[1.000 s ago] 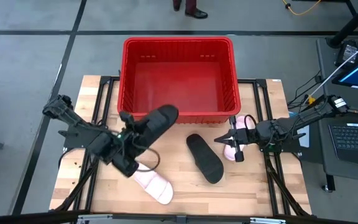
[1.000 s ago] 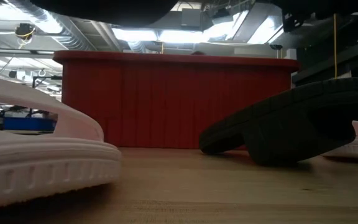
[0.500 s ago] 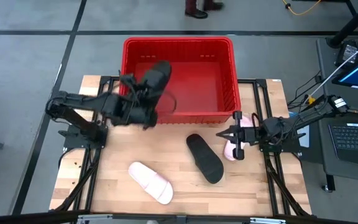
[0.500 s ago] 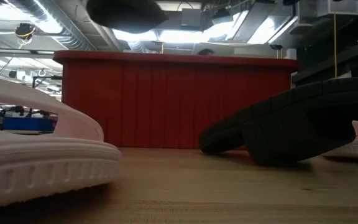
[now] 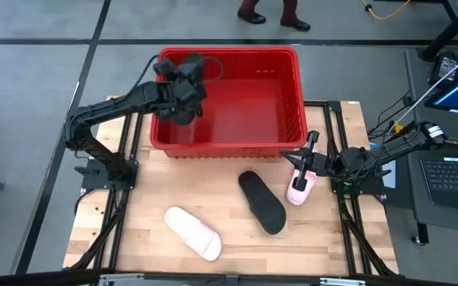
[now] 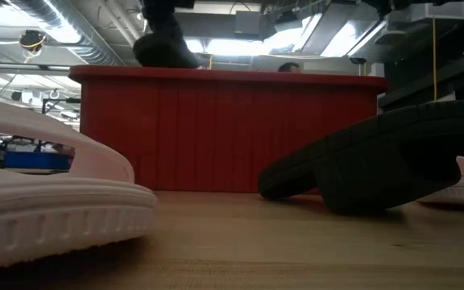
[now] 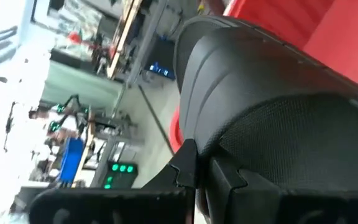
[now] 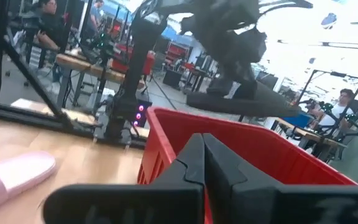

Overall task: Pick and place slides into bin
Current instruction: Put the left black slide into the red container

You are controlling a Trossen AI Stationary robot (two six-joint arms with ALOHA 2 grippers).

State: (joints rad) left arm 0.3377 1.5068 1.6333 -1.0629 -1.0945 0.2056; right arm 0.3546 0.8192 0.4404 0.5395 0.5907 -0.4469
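The left arm reaches from the left of the high view up toward top center, its pincer [image 5: 183, 79] clamped tight. The right arm lies low at the right edge, its pincer [image 5: 309, 147] closed, pointing toward upper center.

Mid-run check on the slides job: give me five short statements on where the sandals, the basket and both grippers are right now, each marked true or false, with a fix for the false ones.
1. The left gripper is shut on a black slide over the red bin. True.
2. Two black slides lie on the table. False: only one black slide on the table; the other is in the left gripper.
3. The right gripper is shut, at the bin's near right corner, beside a pink slide. True.
4. A pink slide already lies inside the bin. False: the floor that shows holds no slide.
5. The other pink slide lies on the table's near left part. True.
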